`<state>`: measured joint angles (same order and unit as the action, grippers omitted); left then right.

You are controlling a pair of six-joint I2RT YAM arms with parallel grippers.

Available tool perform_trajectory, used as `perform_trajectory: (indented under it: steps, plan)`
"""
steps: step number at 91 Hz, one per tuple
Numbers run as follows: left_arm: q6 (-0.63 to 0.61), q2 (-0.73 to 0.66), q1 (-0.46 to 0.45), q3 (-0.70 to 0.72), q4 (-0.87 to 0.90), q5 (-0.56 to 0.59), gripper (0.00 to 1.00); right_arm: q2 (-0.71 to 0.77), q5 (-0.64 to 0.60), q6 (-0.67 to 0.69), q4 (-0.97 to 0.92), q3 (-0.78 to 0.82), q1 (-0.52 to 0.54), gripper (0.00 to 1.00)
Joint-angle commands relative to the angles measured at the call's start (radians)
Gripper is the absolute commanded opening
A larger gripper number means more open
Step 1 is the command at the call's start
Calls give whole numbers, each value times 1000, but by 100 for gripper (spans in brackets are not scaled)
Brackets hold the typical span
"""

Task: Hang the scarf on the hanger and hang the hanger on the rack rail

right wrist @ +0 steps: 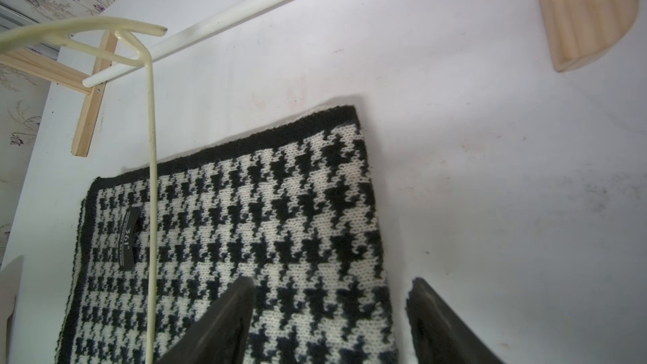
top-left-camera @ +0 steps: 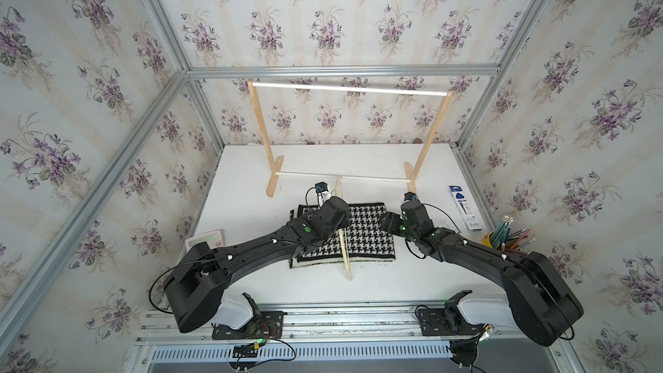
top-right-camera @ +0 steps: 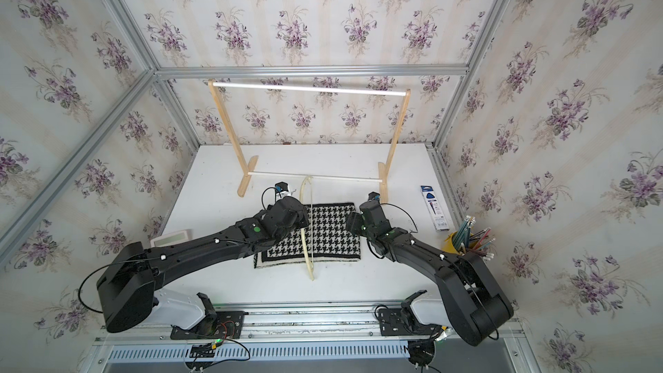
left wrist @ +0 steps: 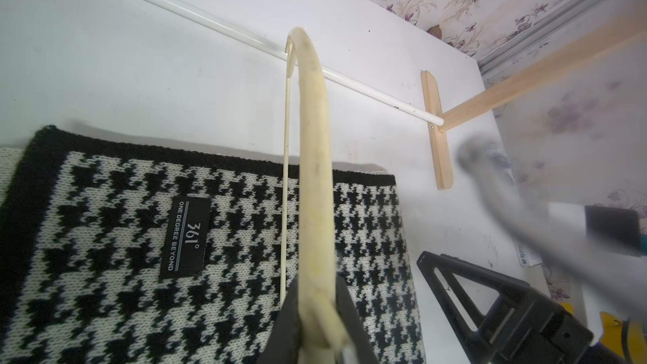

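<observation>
Scarf of black-and-white houndstooth knit (right wrist: pixel 280 204) is lying flat on the white table (top-left-camera: pixel 430 281). The left gripper (left wrist: pixel 317 295) is clamping the thin cream curved hanger (left wrist: pixel 311 134) over it. The right gripper (right wrist: pixel 329 295), jaws apart, is hovering at the scarf's edge, so pinching that edge probably comes next.

Covered, blurred and cropped parts

In both top views the left arm (top-left-camera: pixel 258 247) hides the left end effector (left wrist: pixel 317 292), the hanger's (top-left-camera: pixel 338 188) middle and part of the scarf (top-left-camera: pixel 362 231). A grey blurred streak (left wrist: pixel 490 166) beside that end effector cannot be identified. The right end effector's (right wrist: pixel 331 285) fingers run off the wrist picture's edge.
</observation>
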<state>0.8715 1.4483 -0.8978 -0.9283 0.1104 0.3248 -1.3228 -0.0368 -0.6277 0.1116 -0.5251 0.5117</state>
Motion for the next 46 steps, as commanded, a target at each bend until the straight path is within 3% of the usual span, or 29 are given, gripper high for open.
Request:
perform_trajectory:
  steps: [1, 46]
  plan:
    - [-28, 2, 14, -20, 15, -28, 0, -5, -5, 11, 13, 6, 1, 74]
    - [-29, 41, 38, -28, 34, -80, 0, -18, 0, 12, 29, 22, 1, 74]
